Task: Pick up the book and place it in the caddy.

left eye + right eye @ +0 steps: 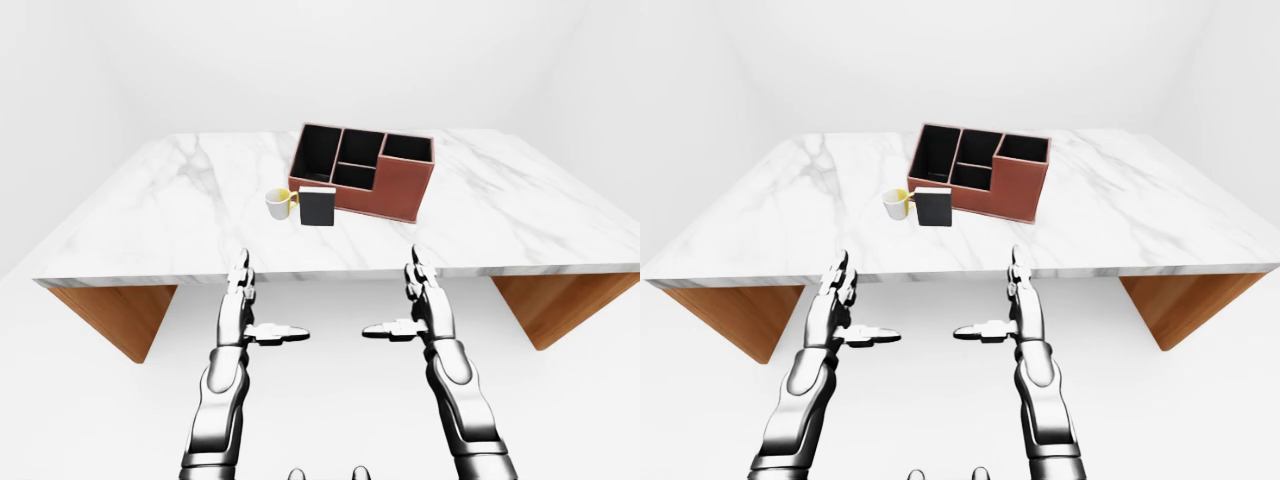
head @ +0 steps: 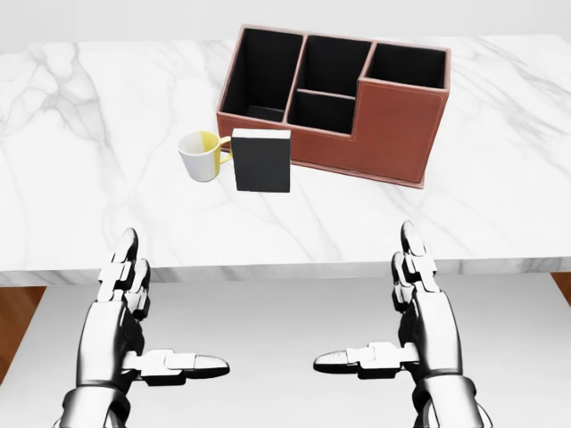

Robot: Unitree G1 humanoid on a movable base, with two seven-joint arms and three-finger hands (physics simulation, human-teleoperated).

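Marble worktop with wooden supports, white surroundings.

Book: dark cover, white page edge along top, standing upright on the worktop, cover facing the camera. Positioned just below the caddy's lower-left wall in head view; whether touching cannot be told.

Caddy: reddish-brown outside, black inside, four compartments — one long at left, two small stacked in the middle, one taller-walled at right. Set slightly askew, near the middle of the worktop.

Mug: white outside, yellow inside, immediately left of the book, handle pointing toward it; handle appears to meet the book's left edge.

Left hand: below the worktop's near edge in head view, released, two fingers extended upward, thumb pointing inward to the right. Holding nothing, well apart from the book.

Right hand: mirrored pose at the right, released, fingers straight up, thumb pointing left toward the other thumb. Holding nothing.

Both hands level with each other, thumbs apart with a gap between; neither over the worktop. Forearms entering from the bottom of the eye views.
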